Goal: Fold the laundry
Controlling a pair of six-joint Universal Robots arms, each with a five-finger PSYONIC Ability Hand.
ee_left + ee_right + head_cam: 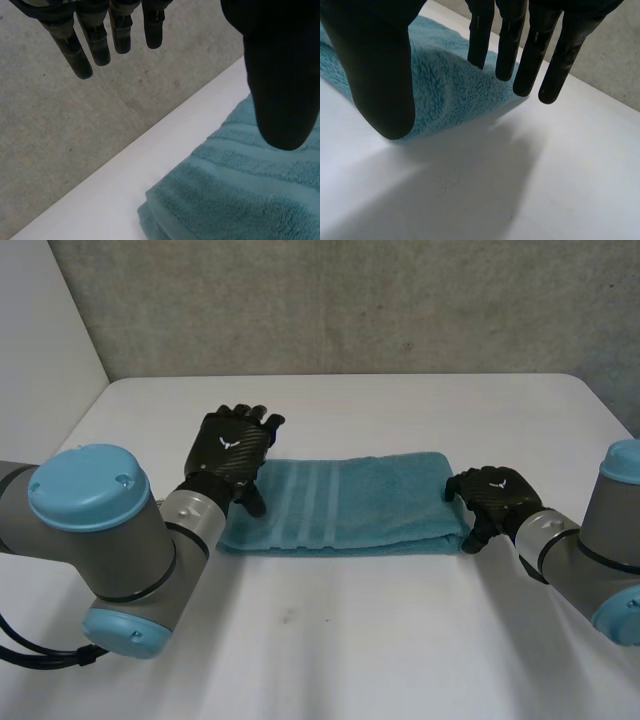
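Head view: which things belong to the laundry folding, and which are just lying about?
Belongs to the job:
- teal towel, folded into a long strip
- left hand, open at one end of it
- right hand, open at the other end

Just there:
- white table
- grey surface beyond the table
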